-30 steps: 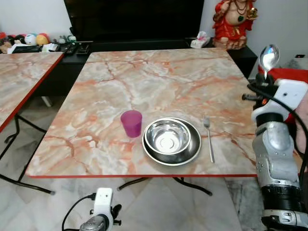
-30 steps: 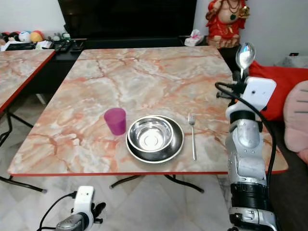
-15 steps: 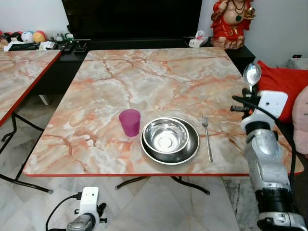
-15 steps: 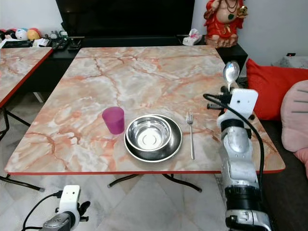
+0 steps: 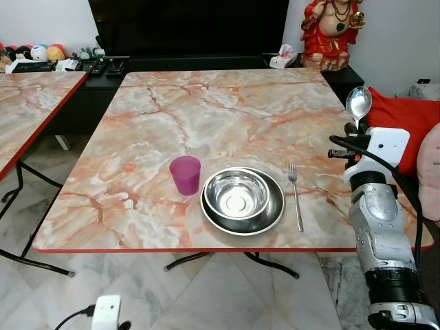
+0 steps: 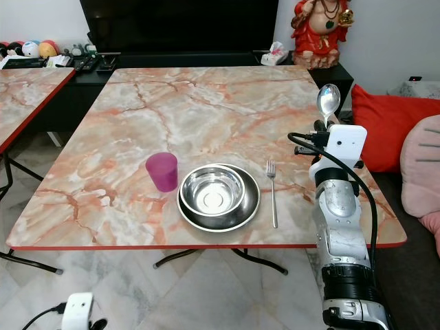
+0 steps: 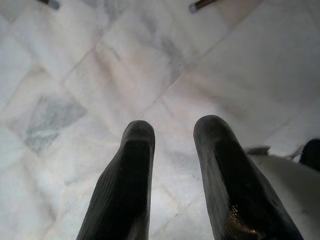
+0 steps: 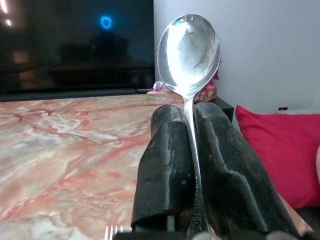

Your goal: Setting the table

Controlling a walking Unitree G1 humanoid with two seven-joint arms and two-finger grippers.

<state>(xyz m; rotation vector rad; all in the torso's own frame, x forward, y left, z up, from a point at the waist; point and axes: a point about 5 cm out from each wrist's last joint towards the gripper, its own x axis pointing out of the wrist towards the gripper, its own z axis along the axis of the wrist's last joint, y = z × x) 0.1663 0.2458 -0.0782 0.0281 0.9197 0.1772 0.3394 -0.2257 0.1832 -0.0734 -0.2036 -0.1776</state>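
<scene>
Shiny steel spoon (image 8: 189, 52) stands upright, bowl up, clamped in the right claw (image 8: 192, 150); left claw (image 7: 172, 150) hangs parted.

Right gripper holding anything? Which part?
Yes: the right gripper is shut on the spoon, pinching its handle, bowl pointing up. The left gripper hangs open over the floor, holding nothing.

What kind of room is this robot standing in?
Probably a home's living or dining area: a marble-patterned table laid with a bowl, fork and purple cup, a red figurine on a dark cabinet, and red cushions nearby.
</scene>
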